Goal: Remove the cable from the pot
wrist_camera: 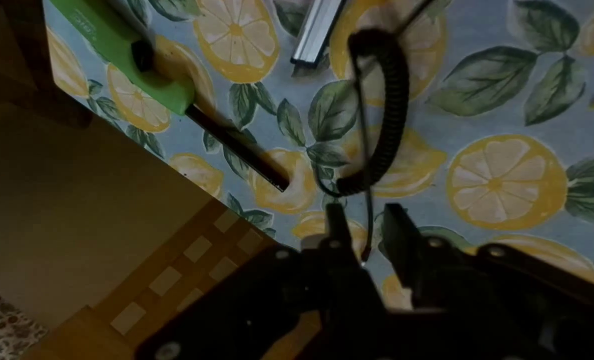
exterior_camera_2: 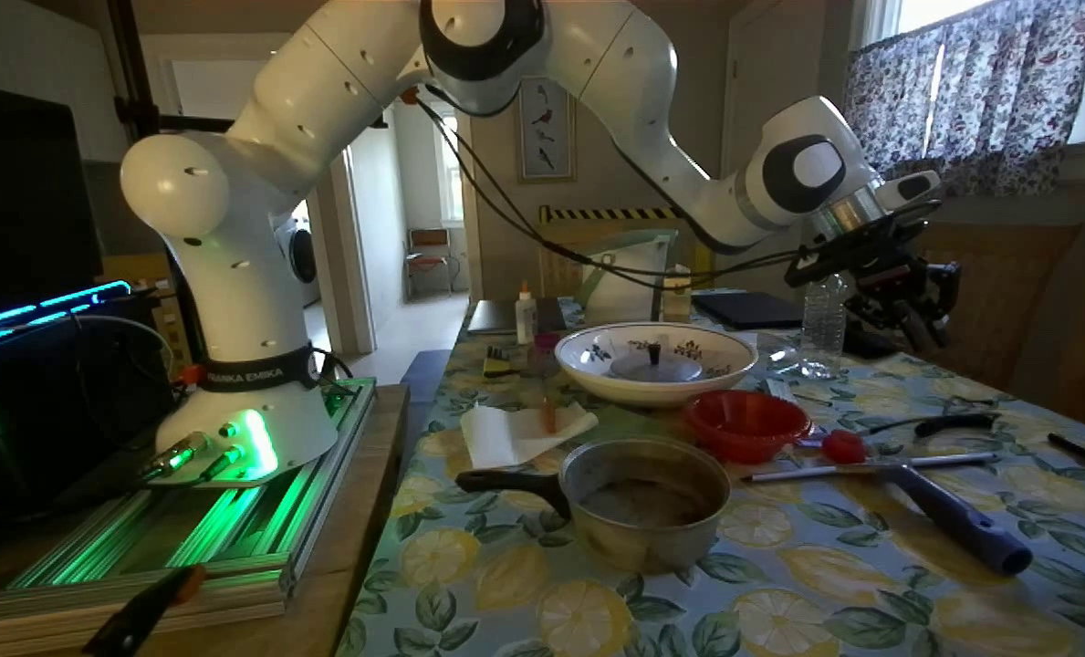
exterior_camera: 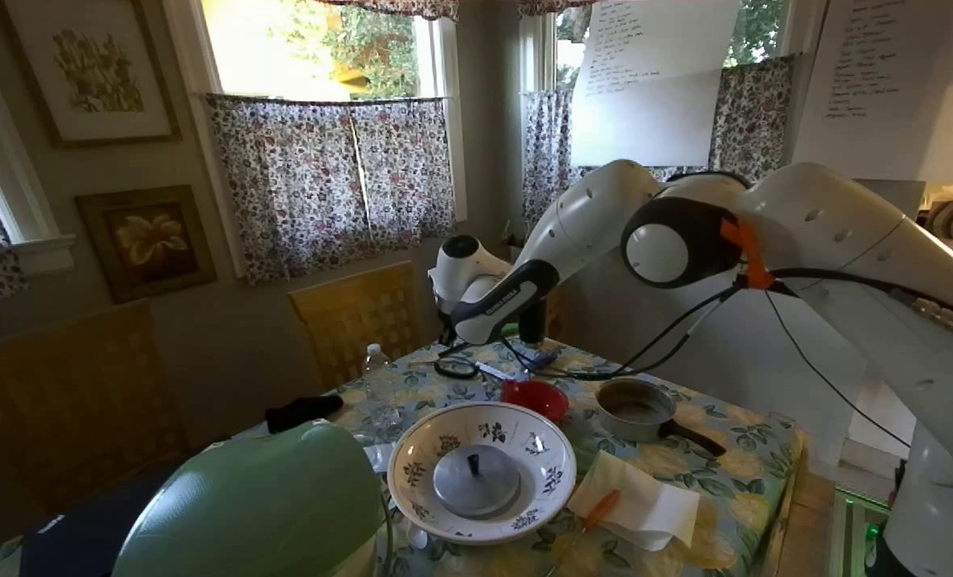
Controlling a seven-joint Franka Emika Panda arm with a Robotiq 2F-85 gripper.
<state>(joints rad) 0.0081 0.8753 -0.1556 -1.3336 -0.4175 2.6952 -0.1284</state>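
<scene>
Metal pot [exterior_camera_2: 644, 544], one; coiled cable [wrist_camera: 396, 105], one

1 pot [exterior_camera_2: 647, 538], 1 coiled cable [wrist_camera: 396, 100], 2 bowls [exterior_camera_2: 747, 440] [exterior_camera: 546, 457] (1 red, 1 white), 1 lid [exterior_camera: 480, 490], 1 clear bottle [exterior_camera: 379, 389], 1 green lighter [wrist_camera: 169, 91].

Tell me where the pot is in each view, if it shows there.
In an exterior view, the pot sits right of and below centre.
In an exterior view, the pot sits low, slightly right of centre.
Wrist view: not in it.
Shared landmark: the tablecloth, in all three.
</scene>
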